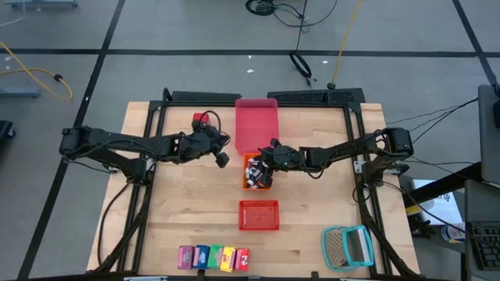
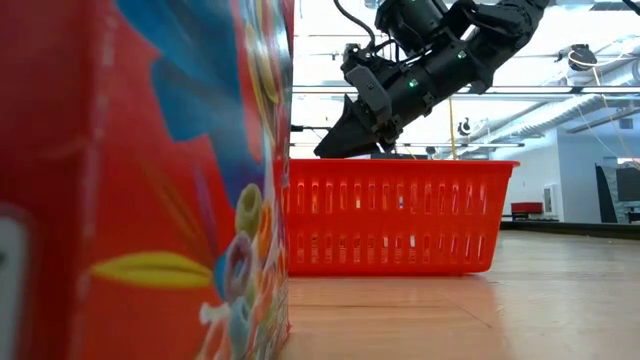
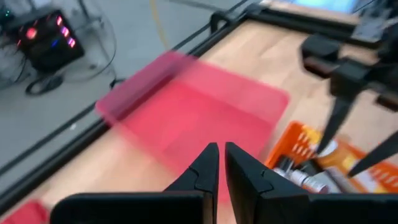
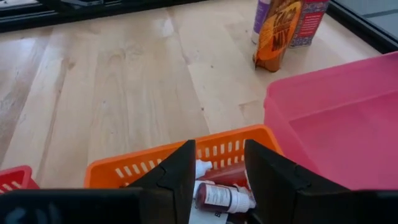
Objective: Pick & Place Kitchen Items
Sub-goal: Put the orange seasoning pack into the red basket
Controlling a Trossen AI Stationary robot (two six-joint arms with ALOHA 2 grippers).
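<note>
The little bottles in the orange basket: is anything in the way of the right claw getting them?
Nothing visible is. The right gripper hangs open just above the orange basket, and a white-capped bottle lies uncovered right below its fingers.

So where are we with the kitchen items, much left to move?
Several small bottles already lie in the orange basket. The right gripper is open just above that basket, holding nothing. The left gripper is shut and empty, near the pink tray. Still untouched: the row of five cartons at the table's front edge. The red basket looks empty.
</note>
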